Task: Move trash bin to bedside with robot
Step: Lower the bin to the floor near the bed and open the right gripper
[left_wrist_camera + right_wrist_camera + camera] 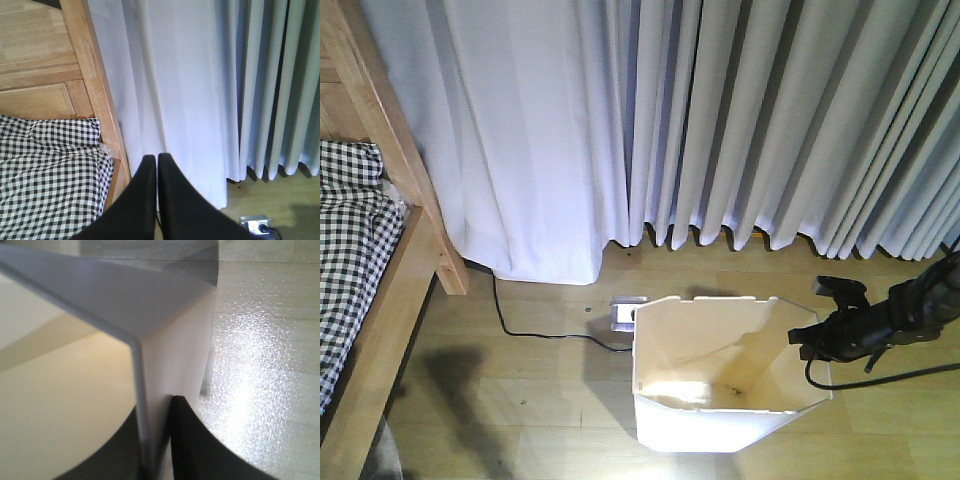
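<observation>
- Plainly: one trash bin (pixel 700 425), one bedside (pixel 380 330), two grippers.
- Bin is smooth white plastic with an angular rim, tapering downward, cream inside; the bed is light wood under a black-and-white checked cover (pixel 350 240).
- Right gripper (pixel 154 440) pinches the bin's right rim wall, one finger on each side.
- Left gripper (pixel 156 167) is pressed together, empty.
- Bin stands on the floor (pixel 520 400) before pleated curtains (pixel 720 120), well apart from the bed.
</observation>
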